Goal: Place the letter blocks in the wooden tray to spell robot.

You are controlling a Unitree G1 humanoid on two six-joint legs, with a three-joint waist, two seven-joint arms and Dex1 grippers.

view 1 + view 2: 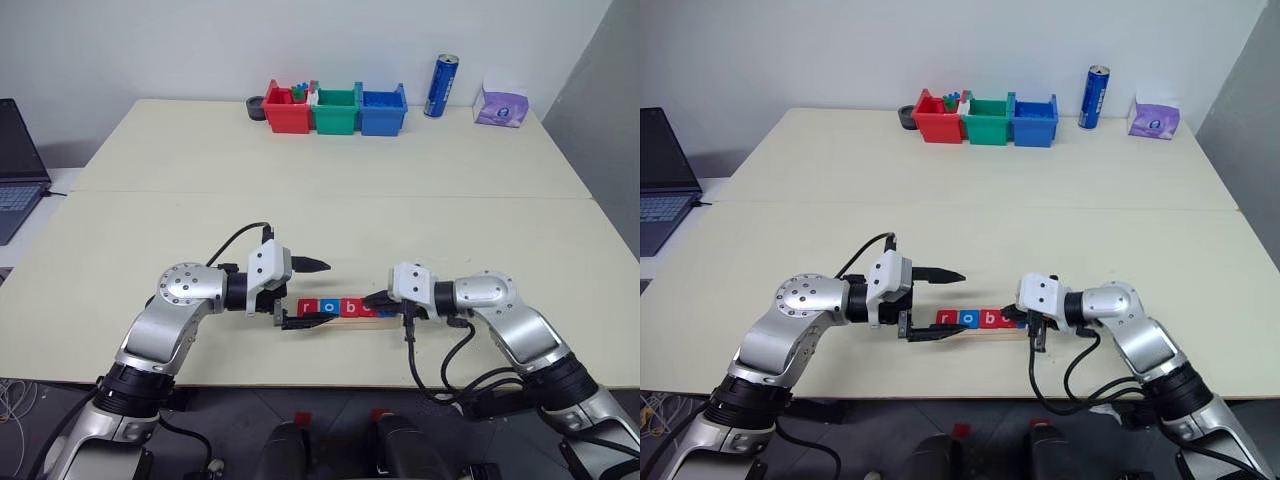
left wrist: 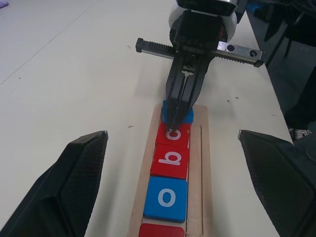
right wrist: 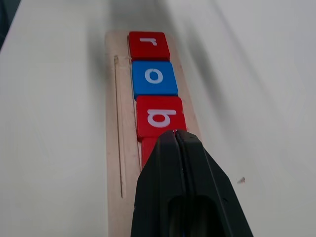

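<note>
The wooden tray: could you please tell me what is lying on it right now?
On the wooden tray lie a red r, a blue o, a red b, another red tile and a blue tile. The shut right gripper covers the last tile's letter.

I work in an office-like lab: pale joined tables [image 1: 330, 160], an open dark laptop [image 1: 15, 165], plain white wall [image 1: 300, 40].

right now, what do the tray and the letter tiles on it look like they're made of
The wooden tray looks like pale unfinished wood: matte, faint grain, a thin groove running lengthwise. The letter blocks look like painted wood or plastic, which one is unclear: solid red and blue, rounded corners, a slight sheen, crisp white letters.
</note>
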